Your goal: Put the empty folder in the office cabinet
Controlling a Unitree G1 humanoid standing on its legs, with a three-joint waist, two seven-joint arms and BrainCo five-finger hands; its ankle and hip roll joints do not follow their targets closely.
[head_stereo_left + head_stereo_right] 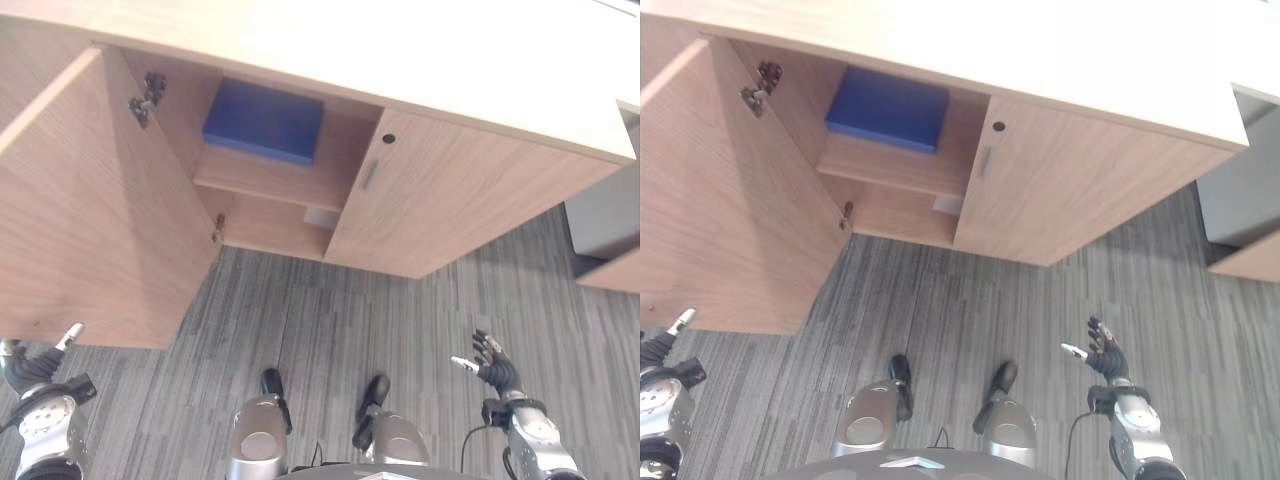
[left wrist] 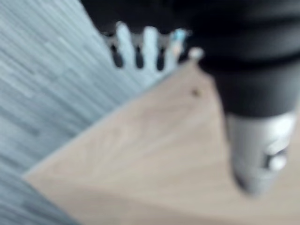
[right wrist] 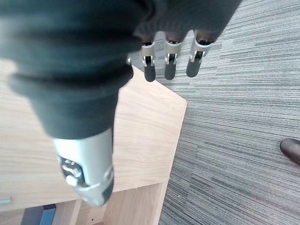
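A blue folder (image 1: 264,121) lies flat on the upper shelf (image 1: 270,176) inside the wooden office cabinet (image 1: 450,190). The cabinet's left door (image 1: 90,210) stands wide open; its right door (image 1: 1070,185) is closed. My left hand (image 1: 35,365) hangs low at the left, just below the open door's bottom edge, fingers (image 2: 140,47) straight and empty. Low on the right, over the carpet, is my right hand (image 1: 493,363), its fingers (image 3: 169,63) relaxed and holding nothing. Both hands are well away from the folder.
Grey striped carpet (image 1: 400,320) covers the floor in front of the cabinet. A lower shelf (image 1: 270,230) sits under the folder's shelf. Grey furniture (image 1: 610,215) and another wooden piece (image 1: 615,270) stand at the right edge. A dark shoe (image 3: 291,151) is visible on the carpet.
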